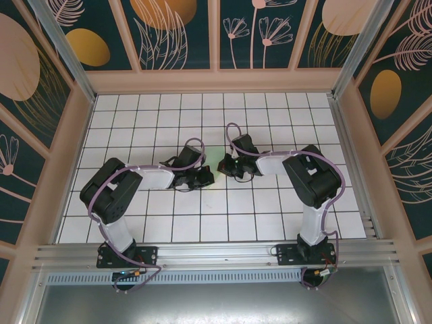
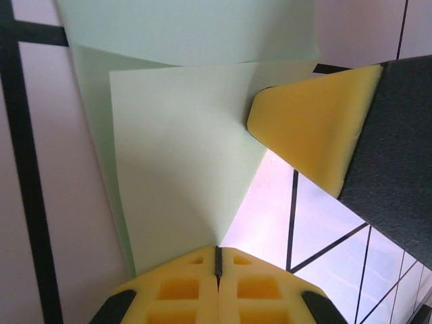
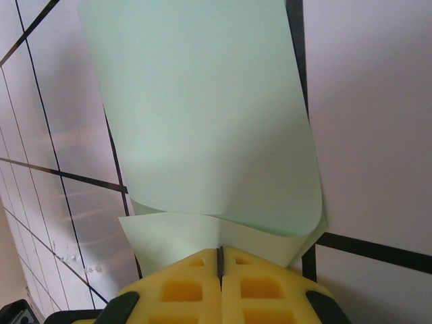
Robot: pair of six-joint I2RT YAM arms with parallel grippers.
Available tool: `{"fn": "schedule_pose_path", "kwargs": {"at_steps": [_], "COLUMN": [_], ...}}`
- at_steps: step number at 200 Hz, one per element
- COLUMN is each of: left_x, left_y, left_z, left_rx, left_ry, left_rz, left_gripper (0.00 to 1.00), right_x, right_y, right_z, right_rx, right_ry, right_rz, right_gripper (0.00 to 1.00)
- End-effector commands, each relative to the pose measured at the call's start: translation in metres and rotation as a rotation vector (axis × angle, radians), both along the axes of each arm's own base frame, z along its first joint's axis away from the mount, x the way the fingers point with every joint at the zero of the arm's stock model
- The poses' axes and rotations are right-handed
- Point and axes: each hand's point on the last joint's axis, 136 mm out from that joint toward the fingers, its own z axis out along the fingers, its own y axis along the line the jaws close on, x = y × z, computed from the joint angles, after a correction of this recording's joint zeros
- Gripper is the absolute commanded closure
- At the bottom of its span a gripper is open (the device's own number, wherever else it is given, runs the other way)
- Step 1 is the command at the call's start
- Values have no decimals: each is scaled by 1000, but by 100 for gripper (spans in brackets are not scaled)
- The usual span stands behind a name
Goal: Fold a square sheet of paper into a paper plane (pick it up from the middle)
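White tiles with black lines cover the tabletop (image 1: 270, 223). Near its middle, the pale green square sheet of paper (image 3: 202, 115) sits between the two arms, bent over on itself. The left pincer (image 2: 217, 260) is pressed together on one edge, and the right pincer (image 3: 220, 260) is pressed together on another.

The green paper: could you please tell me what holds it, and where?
The left claw and right claw are each shut on an edge of the green sheet of paper.
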Motion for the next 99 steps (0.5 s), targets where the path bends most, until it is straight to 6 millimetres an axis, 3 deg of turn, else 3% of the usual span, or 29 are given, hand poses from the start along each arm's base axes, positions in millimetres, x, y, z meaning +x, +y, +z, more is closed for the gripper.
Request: {"fn": "schedule_pose_path", "kwargs": {"at_steps": [1, 60, 99], "left_x": [-10, -24, -45], "left_y": [4, 11, 23], "left_z": [-14, -22, -33], "left_rx": [21, 23, 40], "left_ry": [41, 76, 123], "left_rz": [6, 9, 6], "left_gripper": [99, 99, 99], "right_x": [-33, -35, -36], "right_y": [-42, -44, -46], "right_z": [-57, -60, -61], "right_rx": [-209, -220, -230], "right_ry": [160, 171, 175], "right_rz": [-52, -53, -54], "right_gripper": [100, 100, 100]}}
